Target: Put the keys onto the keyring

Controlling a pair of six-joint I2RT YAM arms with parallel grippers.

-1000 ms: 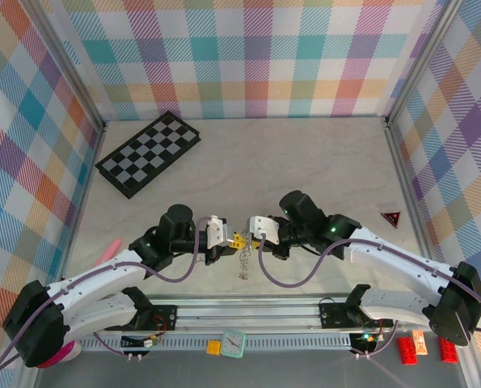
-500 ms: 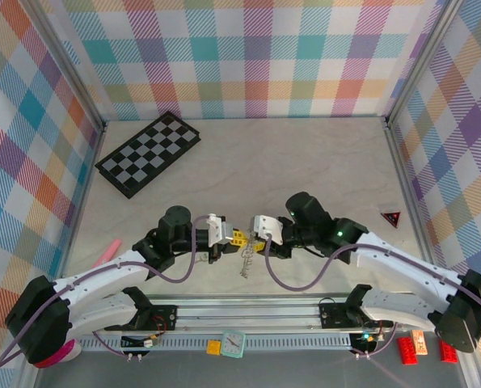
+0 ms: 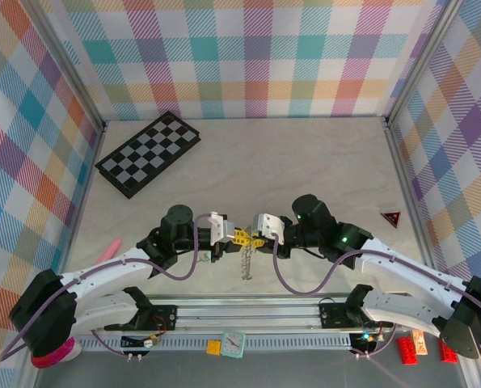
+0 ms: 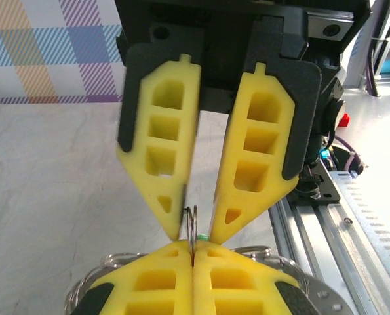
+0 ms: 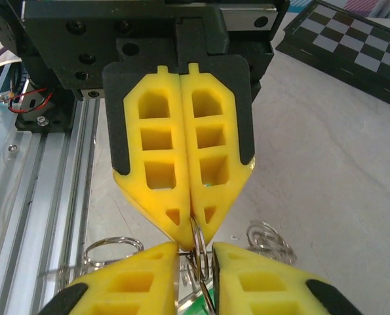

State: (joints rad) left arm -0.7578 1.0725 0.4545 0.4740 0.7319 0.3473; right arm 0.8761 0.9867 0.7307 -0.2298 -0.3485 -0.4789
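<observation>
I can't read any text, brand or number on my feeds. The red triangle sign (image 3: 391,217) at the right of the counter (image 3: 305,162) and the near-edge clock (image 3: 233,344) are too small to make out.

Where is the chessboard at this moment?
In the top external view, the chessboard lies at the far left, near the back corner, beyond the left gripper.

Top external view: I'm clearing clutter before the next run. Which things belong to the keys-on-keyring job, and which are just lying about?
Job: keyring, clamped in the shut left tool; right tool, slightly open at it. The keys are too small to pick out.
Lying about: chessboard, red triangle, pink stick, small clock, toy bricks.
</observation>
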